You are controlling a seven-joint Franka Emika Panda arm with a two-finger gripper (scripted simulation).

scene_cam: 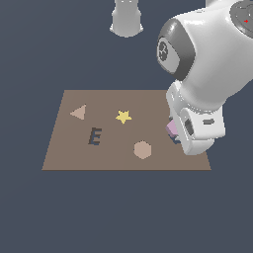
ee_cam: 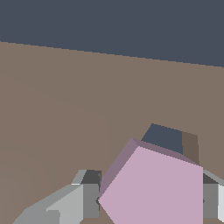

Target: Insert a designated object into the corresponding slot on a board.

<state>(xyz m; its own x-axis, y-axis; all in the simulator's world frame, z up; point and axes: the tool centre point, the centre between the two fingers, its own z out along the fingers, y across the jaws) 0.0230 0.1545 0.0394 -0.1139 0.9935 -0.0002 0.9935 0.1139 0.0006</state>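
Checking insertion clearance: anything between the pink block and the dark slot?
Nothing. In the wrist view the pink block, flanked by the gripper's fingers, partly overlaps the slot; only the board's brown surface surrounds them.

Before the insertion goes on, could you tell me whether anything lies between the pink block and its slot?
Nothing visible does. In the wrist view the pink block sits between the gripper fingers, and the dark slot shows just beyond its edge, with only bare board around. The exterior view hides the slot behind the arm.

tan triangle (scene_cam: pixel 78 112), yellow star (scene_cam: pixel 123 116), dark E (scene_cam: pixel 95 136), tan hexagon (scene_cam: pixel 142 149)
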